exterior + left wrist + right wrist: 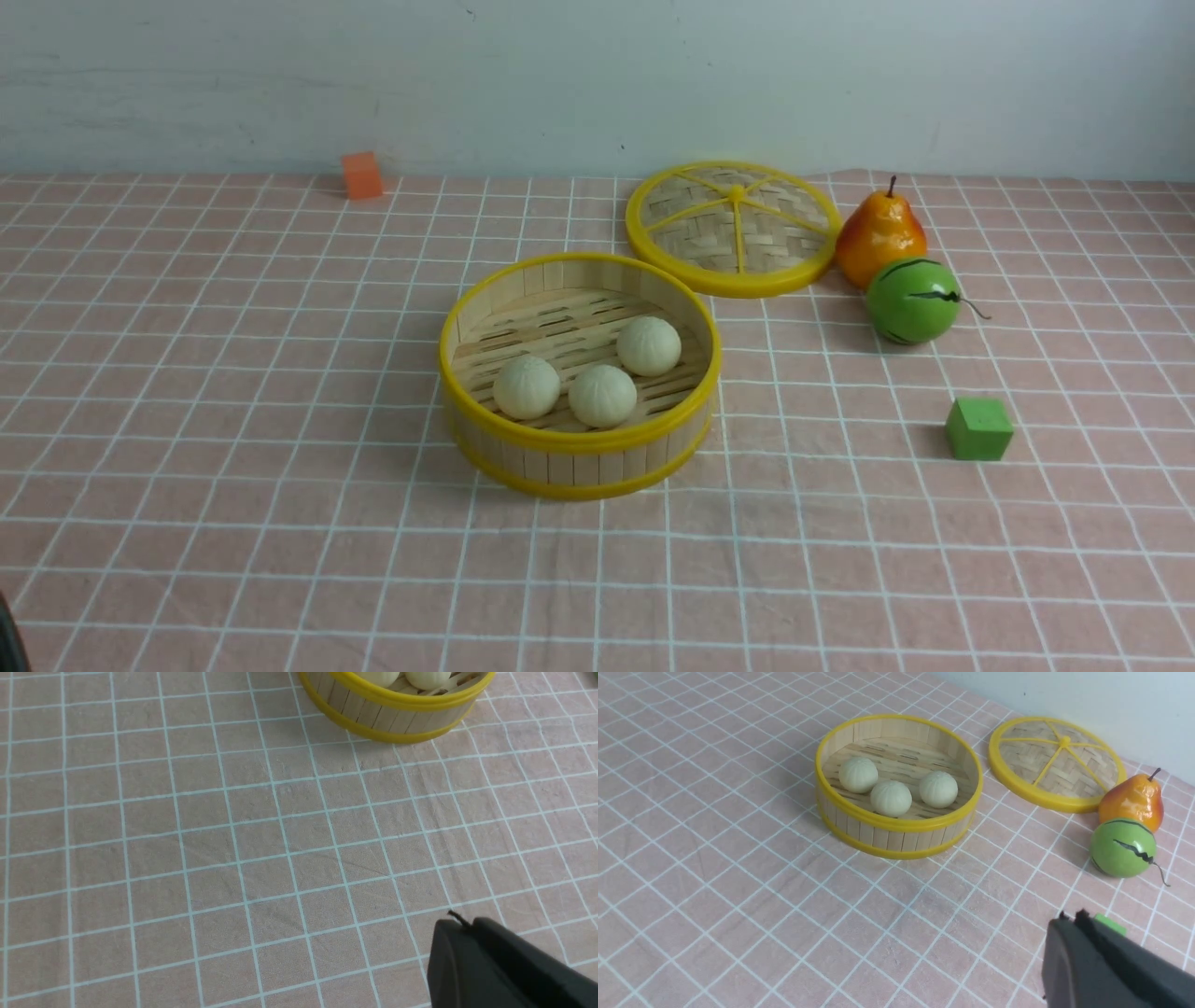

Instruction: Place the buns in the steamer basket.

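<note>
Three cream-white pleated buns lie inside the steamer basket (579,462) in the middle of the table: one at the left (526,387), one in the middle (602,396), one further back to the right (648,345). The right wrist view shows the basket (896,842) and all three buns (891,798). The left wrist view shows only the basket's near wall (392,714) and the tops of two buns (427,679). My left gripper (460,926) is shut and empty above bare cloth, well short of the basket. My right gripper (1070,919) is shut and empty. Neither gripper shows in the front view.
The woven yellow-rimmed lid (735,227) lies behind the basket to the right. An orange pear (879,238) and a green striped ball (911,301) stand next to it. A green cube (978,428) sits right of the basket, an orange cube (361,175) at the back left.
</note>
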